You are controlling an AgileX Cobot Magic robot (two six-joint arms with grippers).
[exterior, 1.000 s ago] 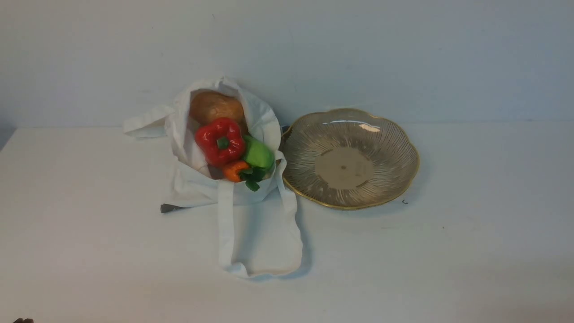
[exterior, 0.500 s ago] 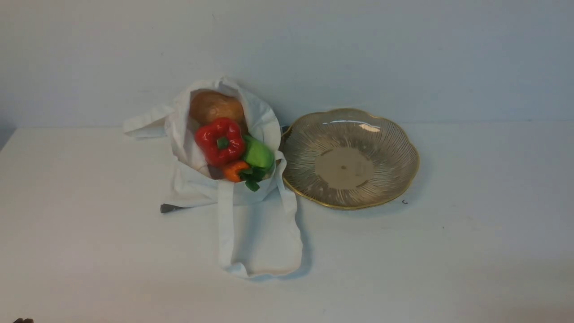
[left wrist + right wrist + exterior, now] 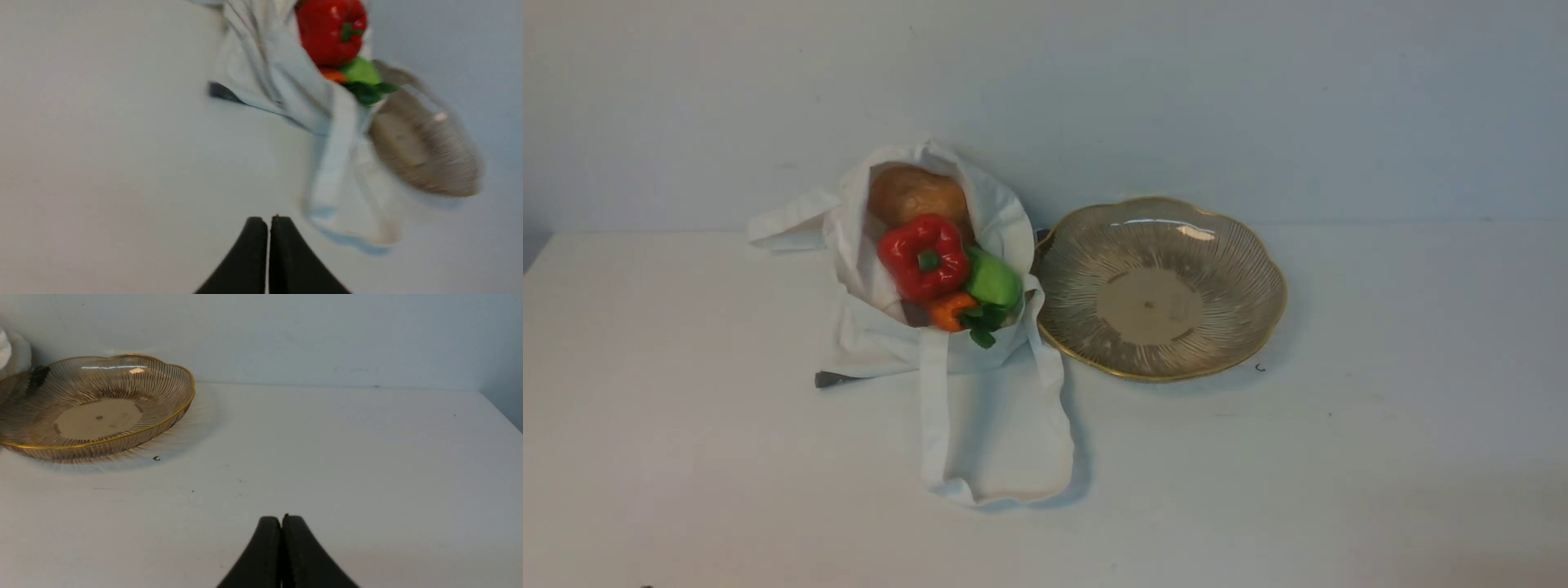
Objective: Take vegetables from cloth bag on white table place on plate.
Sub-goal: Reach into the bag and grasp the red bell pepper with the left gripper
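Progress is nil as I read it: all four vegetables (image 3: 931,269) sit in the bag (image 3: 866,347) and the plate (image 3: 1152,306) holds nothing. My left gripper (image 3: 268,230) has its jaws pressed together on nothing, low over the table (image 3: 1339,474). Just ahead of it lies the bag's strap (image 3: 331,163), and beyond that the bag mouth, well apart from the fingertips. In that mouth the pepper (image 3: 923,257) sits on top, with the potato (image 3: 915,194) on its far side from the gripper. The green piece (image 3: 992,280) and carrot (image 3: 951,311) are toward the plate. My right gripper (image 3: 281,528) is likewise closed and empty, with the plate ahead of it and off toward the left arm, well apart. Whether plate and bag touch I cannot tell. Every pick and placement is left, so I judge four trips, the exposed pepper likely first.
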